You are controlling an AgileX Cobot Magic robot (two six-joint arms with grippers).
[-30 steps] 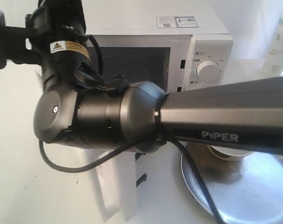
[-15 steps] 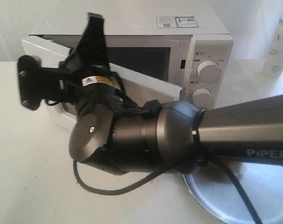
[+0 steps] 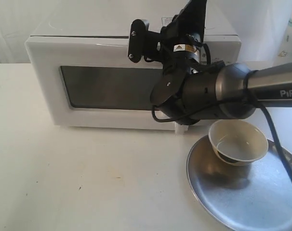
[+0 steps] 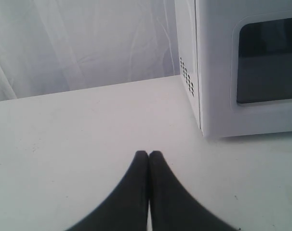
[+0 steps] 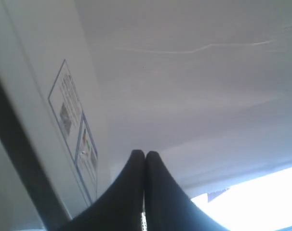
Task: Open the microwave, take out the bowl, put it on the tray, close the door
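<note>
The white microwave stands at the back of the table, its door flat against the front with the dark window showing. My right arm covers the handle and both dials. My right gripper points about level toward the back by the microwave's top front edge, shut and empty; in the right wrist view its fingertips meet beside the top stickers. The cream bowl sits upright on the silver tray at front right. My left gripper is shut and empty, high over the table, left of the microwave.
A white bottle stands at the back right edge. White cloth hangs behind the table. The right arm's cable runs across the tray's right side.
The door has swung from wide open to flat against the microwave. My right arm has moved right and slightly down with it, uncovering the bowl on the tray.
</note>
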